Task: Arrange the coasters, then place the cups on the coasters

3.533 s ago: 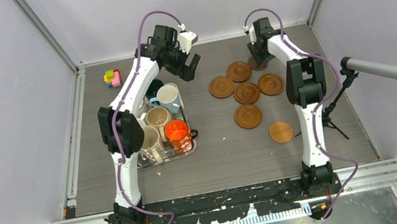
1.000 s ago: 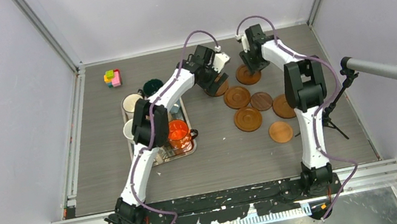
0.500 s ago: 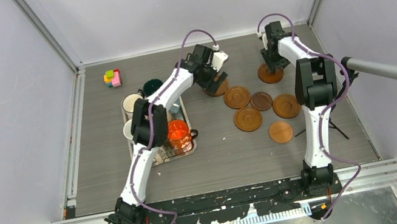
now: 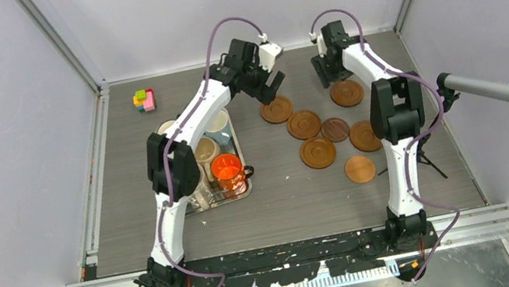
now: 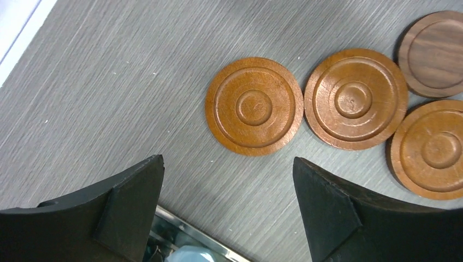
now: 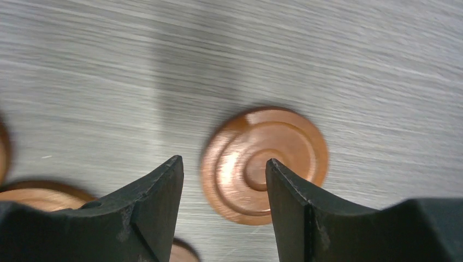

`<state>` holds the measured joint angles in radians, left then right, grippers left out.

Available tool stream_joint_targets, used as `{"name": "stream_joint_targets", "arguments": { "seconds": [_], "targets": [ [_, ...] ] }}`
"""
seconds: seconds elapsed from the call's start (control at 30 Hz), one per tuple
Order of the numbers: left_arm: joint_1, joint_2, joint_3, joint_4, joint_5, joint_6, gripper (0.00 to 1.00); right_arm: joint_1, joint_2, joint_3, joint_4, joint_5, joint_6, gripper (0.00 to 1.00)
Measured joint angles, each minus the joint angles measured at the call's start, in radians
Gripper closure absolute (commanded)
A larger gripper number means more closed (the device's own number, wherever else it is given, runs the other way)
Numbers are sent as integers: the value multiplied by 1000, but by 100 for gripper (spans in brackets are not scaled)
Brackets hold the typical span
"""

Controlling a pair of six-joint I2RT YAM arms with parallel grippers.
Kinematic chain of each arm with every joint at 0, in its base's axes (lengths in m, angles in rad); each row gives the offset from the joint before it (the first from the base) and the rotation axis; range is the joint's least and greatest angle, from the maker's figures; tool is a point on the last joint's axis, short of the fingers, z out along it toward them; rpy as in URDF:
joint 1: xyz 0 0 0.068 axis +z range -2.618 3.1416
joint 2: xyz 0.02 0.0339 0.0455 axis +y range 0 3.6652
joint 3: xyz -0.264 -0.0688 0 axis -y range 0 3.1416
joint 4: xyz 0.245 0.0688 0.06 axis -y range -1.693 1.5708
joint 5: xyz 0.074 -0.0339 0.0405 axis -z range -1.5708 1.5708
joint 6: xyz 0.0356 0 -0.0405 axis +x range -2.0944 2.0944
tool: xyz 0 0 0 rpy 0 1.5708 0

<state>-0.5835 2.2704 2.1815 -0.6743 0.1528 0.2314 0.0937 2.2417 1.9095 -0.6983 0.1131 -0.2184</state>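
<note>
Several brown coasters lie in a loose cluster right of centre, among them one at the left end (image 4: 276,109), a darker one (image 4: 335,129) and a lighter tan one (image 4: 360,169). My left gripper (image 4: 273,81) hovers open just behind the left-end coaster (image 5: 254,106), nothing between its jaws (image 5: 227,164). My right gripper (image 4: 324,72) is open above the table beside the rear coaster (image 4: 347,92), which lies free and blurred below the fingers (image 6: 265,164). The cups, an orange one (image 4: 227,169), a beige one (image 4: 204,151) and a light blue one (image 4: 216,122), stand on the silver tray (image 4: 240,192).
Coloured blocks (image 4: 144,100) sit at the back left corner. A microphone (image 4: 503,90) on a stand reaches in from the right, close to the right arm. The tray's rim (image 5: 185,229) shows just under my left fingers. Walls close in the table on three sides.
The right gripper carried a coaster to the back right, let it go, opened and drew left. The left gripper rose off the left-end coaster and opened wider.
</note>
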Motion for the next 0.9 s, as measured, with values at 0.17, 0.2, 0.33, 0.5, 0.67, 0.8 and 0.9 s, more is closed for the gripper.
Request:
{"name": "stream_joint_targets", "arguments": {
  "seconds": [0.17,0.2,0.33,0.5,0.67,0.8,0.9],
  "targets": [
    [22,-75,-61,8,14,-43,9,69,-21,16,0,-98,39,36],
    [30,-85,-76,11,16,-52,9,86,-21,23,1,-119,49,37],
    [69,-121,-126,13,20,-82,7,147,-21,39,0,-179,87,35],
    [101,-158,-164,13,14,-95,6,208,0,90,-5,-216,124,35],
    [106,-200,-200,13,5,-97,5,250,39,126,-5,-232,140,34],
    [106,-219,-216,19,3,-97,5,264,79,127,-6,-230,142,34],
    [106,-225,-227,19,-2,-97,5,267,102,127,-7,-222,140,34]
  ]
}}
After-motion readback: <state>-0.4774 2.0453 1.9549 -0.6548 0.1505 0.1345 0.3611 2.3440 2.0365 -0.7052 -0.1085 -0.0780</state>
